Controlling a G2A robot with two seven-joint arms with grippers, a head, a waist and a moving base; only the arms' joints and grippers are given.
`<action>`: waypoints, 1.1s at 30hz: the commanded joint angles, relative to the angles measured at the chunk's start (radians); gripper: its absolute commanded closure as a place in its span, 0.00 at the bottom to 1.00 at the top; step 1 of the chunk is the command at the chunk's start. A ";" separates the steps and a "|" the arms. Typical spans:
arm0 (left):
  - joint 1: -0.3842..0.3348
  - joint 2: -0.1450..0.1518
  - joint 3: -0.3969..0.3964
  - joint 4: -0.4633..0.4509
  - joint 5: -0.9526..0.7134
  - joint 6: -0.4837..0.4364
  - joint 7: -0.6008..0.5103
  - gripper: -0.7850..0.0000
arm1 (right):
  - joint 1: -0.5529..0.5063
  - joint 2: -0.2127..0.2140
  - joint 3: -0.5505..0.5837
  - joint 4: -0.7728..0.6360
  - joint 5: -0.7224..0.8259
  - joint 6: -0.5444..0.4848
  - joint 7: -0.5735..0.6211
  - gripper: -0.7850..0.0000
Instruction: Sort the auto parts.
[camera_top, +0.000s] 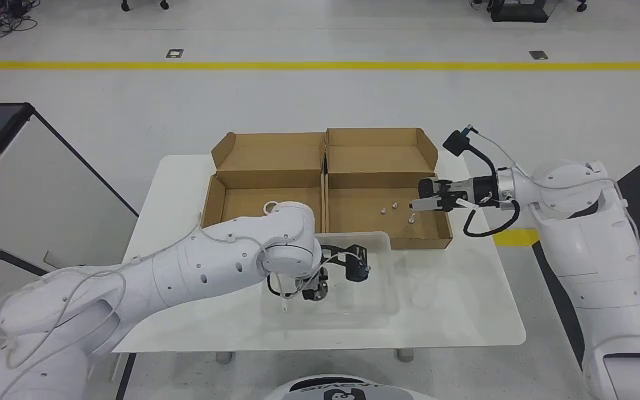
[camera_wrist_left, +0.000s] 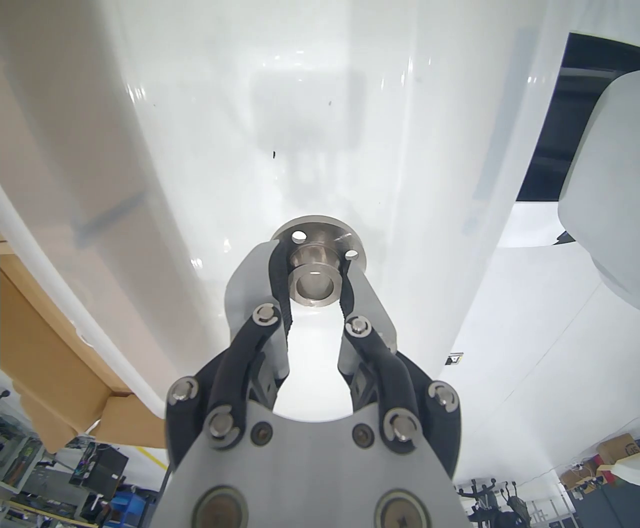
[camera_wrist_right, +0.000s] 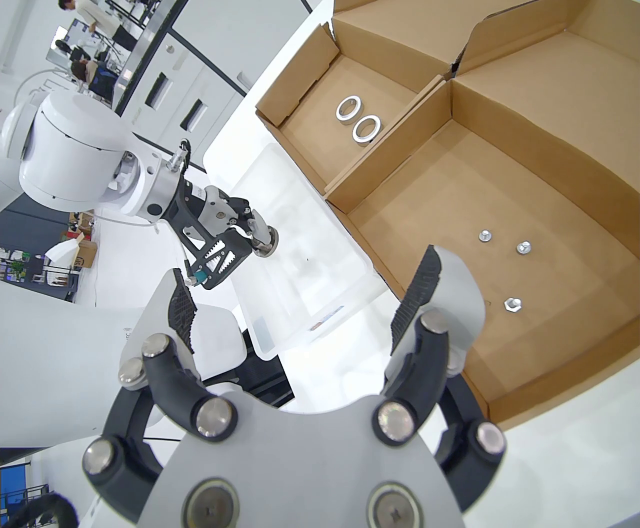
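Left gripper (camera_wrist_left: 315, 276) clamps the bushing (camera_wrist_left: 320, 231) by its neck over the bin (camera_top: 385, 292) at table 6 o'clock, seemingly ready for boxing; right gripper (camera_wrist_right: 305, 274) hangs wide and empty at the right box's (camera_top: 355, 215) 3 o'clock edge, probably to keep clear.

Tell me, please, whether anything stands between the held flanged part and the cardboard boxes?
Only low walls: the left gripper holds the flanged part at the clear bin, so the bin's rim and the near walls of the ring box and nut box lie between. The open right gripper hovers at the nut box.
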 joint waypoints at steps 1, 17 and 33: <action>0.014 0.001 0.000 0.008 0.011 -0.003 0.011 1.00 | 0.000 0.000 0.000 0.000 0.000 0.000 0.000 0.00; 0.160 0.188 -0.361 -0.086 -0.152 -0.078 0.188 1.00 | 0.000 0.000 0.000 0.000 0.000 0.000 0.000 0.00; 0.450 0.309 -0.734 -0.052 -0.685 -0.574 0.599 1.00 | 0.000 0.000 0.000 0.000 0.000 0.000 0.000 0.00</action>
